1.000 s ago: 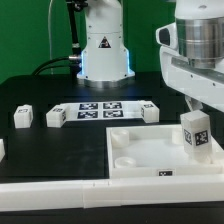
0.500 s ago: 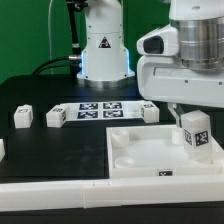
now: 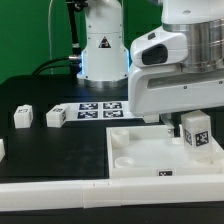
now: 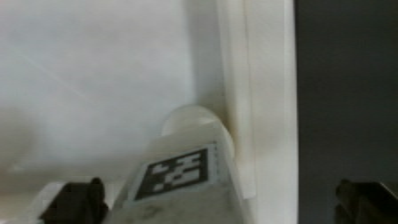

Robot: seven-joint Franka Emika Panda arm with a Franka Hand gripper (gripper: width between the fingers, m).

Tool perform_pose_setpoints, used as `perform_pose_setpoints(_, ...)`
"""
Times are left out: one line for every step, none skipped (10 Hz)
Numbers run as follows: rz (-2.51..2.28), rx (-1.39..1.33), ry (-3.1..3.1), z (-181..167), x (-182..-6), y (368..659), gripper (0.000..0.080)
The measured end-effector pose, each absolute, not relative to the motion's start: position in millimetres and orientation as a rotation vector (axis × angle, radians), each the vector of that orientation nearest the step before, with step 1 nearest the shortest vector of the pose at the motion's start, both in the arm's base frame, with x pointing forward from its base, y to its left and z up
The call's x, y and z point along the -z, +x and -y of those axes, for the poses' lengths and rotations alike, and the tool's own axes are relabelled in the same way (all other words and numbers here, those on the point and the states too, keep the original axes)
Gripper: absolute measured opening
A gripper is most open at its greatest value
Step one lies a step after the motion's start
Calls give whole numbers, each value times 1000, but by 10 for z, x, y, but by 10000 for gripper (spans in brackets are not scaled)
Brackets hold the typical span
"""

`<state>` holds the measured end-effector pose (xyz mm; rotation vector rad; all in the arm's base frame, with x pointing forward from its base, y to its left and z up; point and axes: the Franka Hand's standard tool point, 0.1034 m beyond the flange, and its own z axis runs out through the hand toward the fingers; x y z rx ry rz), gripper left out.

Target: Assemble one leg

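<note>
Beneath the wide-spread end effector (image 4: 222, 200), seemingly untouched, stands the leg (image 3: 194, 132).

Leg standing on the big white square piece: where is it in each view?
Exterior view: the leg stands on the white square piece, at the exterior view's right.
Wrist view: between the hand's spread fingers, beside the piece's rim.
Shared landmark: the leg's tag.

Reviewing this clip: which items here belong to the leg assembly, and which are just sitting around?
In the job:
- the leg, standing on the white tabletop
- the hand, open, with a finger on either side of the leg

Lying about:
- first small white block on the black table
- second small white block beside it
- the marker board
</note>
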<state>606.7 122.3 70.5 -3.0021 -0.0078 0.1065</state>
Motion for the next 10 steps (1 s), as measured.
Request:
perform_pose_setpoints(29,-105,-3000,-1230,-705,6066,649)
perform_pose_setpoints(27,-105,-3001,-1229,-705,6067,649)
perform_pose_setpoints(27,-105,-3001,-1229,-705,6066,637)
perform_pose_setpoints(27,-105,-3001,-1229,-705,6066,637)
perform_pose_setpoints(27,-105,-3001,-1229,-705,6066,466)
perform_pose_setpoints(27,-105,-3003,-1213,-705,6069,290)
perform_pose_setpoints(22,-105,-3004,-1195,-701,6071,291)
perform_pose_setpoints(10,-106,-3004,-1200,-700,6070,291)
perform_pose_setpoints(-42,-110,-3004,-1201,-700,6070,291)
perform_pose_setpoints(-124,-107,-3003,-1204,-700,6075,291)
